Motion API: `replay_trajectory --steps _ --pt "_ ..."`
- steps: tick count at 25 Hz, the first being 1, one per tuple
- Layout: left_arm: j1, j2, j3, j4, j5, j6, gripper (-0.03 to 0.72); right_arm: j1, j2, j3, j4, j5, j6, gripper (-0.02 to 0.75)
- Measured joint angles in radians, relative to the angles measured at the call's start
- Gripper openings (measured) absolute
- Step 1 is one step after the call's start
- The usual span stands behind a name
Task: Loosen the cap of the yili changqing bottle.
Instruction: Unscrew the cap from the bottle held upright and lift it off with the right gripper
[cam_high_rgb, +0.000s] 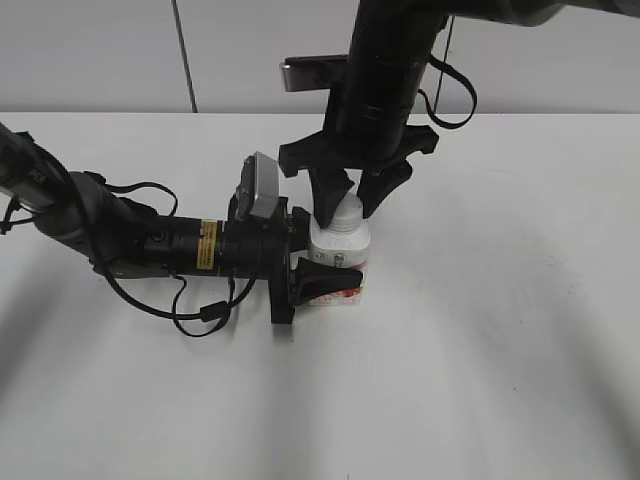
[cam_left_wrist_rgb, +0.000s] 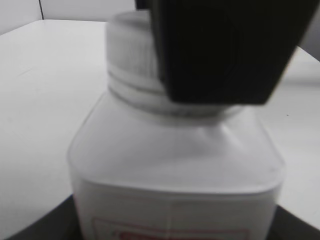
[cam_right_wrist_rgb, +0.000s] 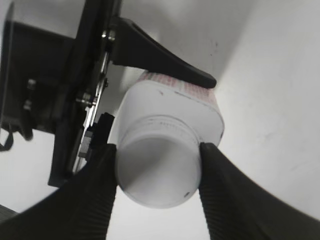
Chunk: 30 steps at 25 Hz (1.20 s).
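The yili changqing bottle (cam_high_rgb: 340, 262) is stood upright on the white table (cam_high_rgb: 500, 330) and is clamped low on its body by the left gripper (cam_high_rgb: 318, 280), evidently so that it cannot turn, while the cap (cam_right_wrist_rgb: 156, 172) is pinched from above between the ribbed fingers (cam_right_wrist_rgb: 227, 195) of the right gripper (cam_high_rgb: 347, 208) (a grip suited to unscrewing). In the blurred left wrist view, half the cap is hidden behind a black finger, the label is cut off, and any loosening cannot be made out.

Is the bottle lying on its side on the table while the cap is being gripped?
No, the bottle stands upright on the table, the left gripper clamping its body and the right gripper closed on the cap.
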Motion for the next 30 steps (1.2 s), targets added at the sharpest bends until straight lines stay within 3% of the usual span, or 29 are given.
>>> replay_trajectory --steps 6,15,23,30 --pt "0.0 0.0 0.0 0.0 0.0 0.0 0.407 0.0 0.0 0.0 -0.005 0.0 -0.516 0.396" --pt "0.0 0.0 0.0 0.005 0.001 0.0 0.407 0.0 0.0 -0.002 -0.009 0.0 -1.048 0.396" --pt "0.0 0.0 -0.001 0.007 0.001 0.004 0.407 0.0 0.0 -0.01 -0.01 0.001 -1.266 0.396" --pt "0.0 0.0 -0.001 0.007 0.002 0.0 0.407 0.0 0.0 -0.051 -0.01 0.016 -1.31 0.393"
